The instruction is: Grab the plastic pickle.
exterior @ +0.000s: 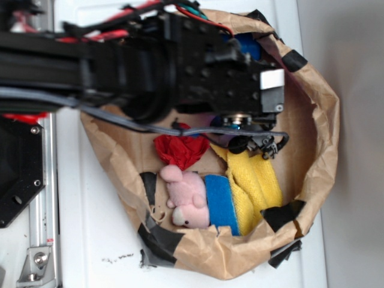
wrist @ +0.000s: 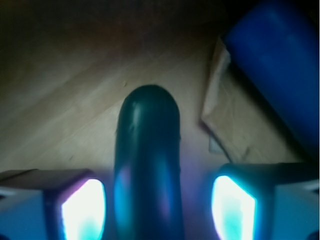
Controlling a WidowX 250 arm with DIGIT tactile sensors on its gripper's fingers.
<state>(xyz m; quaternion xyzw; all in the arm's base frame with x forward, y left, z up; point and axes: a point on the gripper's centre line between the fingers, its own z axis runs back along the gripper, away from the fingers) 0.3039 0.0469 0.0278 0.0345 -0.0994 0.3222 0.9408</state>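
Observation:
In the wrist view the plastic pickle point(wrist: 148, 165), dark green and glossy with a rounded end, lies on the brown paper floor between my two fingers. My gripper point(wrist: 157, 210) is open: the left pad point(wrist: 82, 210) and right pad point(wrist: 232, 207) stand on either side of the pickle with gaps to it. In the exterior view my gripper point(exterior: 255, 141) is down inside the paper bag point(exterior: 312, 120); the arm hides the pickle there.
The bag also holds a red cloth point(exterior: 180, 150), a pink plush pig point(exterior: 186, 198), a blue and yellow cloth point(exterior: 252, 186) and a blue bottle-shaped object point(wrist: 280, 65) close to the right of the pickle. A paper fold point(wrist: 225, 115) lies beside it.

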